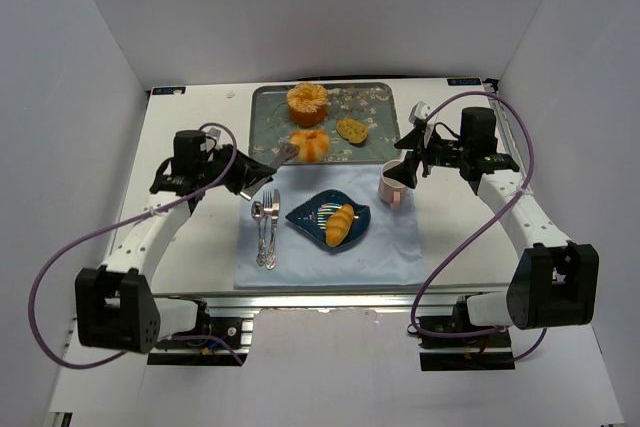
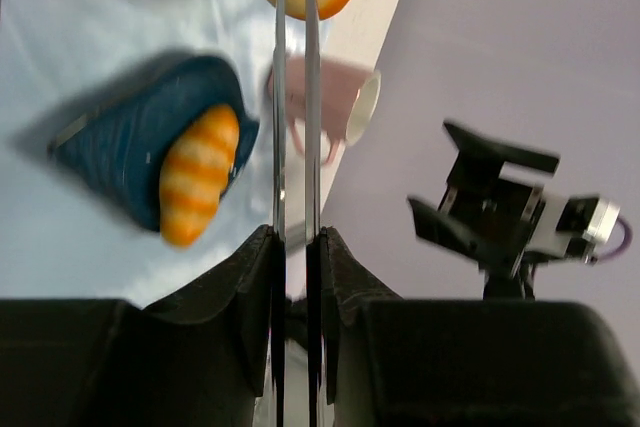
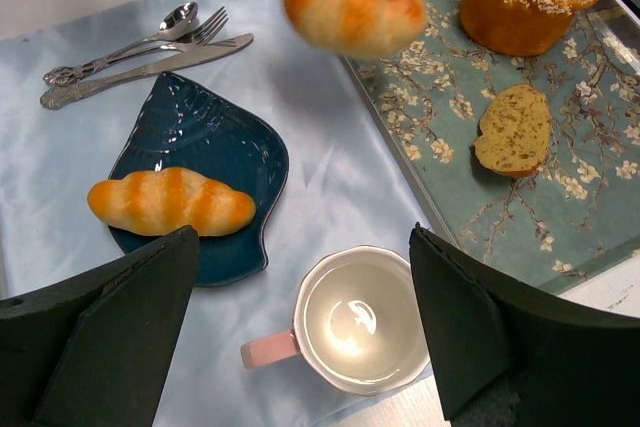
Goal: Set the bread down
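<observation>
The white worktop (image 1: pixel 215 252) is sitting in a plain pale booth. A light blue cloth (image 1: pixel 390 257) is lying across its near middle. On the cloth's left side a spoon (image 1: pixel 259 232) and a fork (image 1: pixel 270 230) are lying side by side, with a knife among them in the right wrist view. Just to their right a dark blue leaf-shaped plate (image 1: pixel 310 215) is carrying a striped long roll (image 1: pixel 340 224). A pink mug (image 1: pixel 392 187) is standing upright at the cloth's far right corner.

The right end effector (image 3: pixel 302 232) is hanging above the mug with its fingers spread wide, holding nothing. The left end effector (image 2: pixel 295 247) is clamping down on a pair of thin metal tongs (image 1: pixel 283 155), whose blades are reaching out and pinching a round roll (image 1: pixel 310 144). That roll is sitting over the near rim of the flowered tray (image 1: pixel 375 107), between the tray and the plate. It is showing blurred in the right wrist view and looks to be up off the surface.

Farther back on the tray a tall crusted bun (image 1: pixel 307 100) is standing, and a seeded slice (image 1: pixel 351 129) is lying flat to its right. Bare grey-white walls (image 1: pixel 330 7) are closing in the back and both sides.
</observation>
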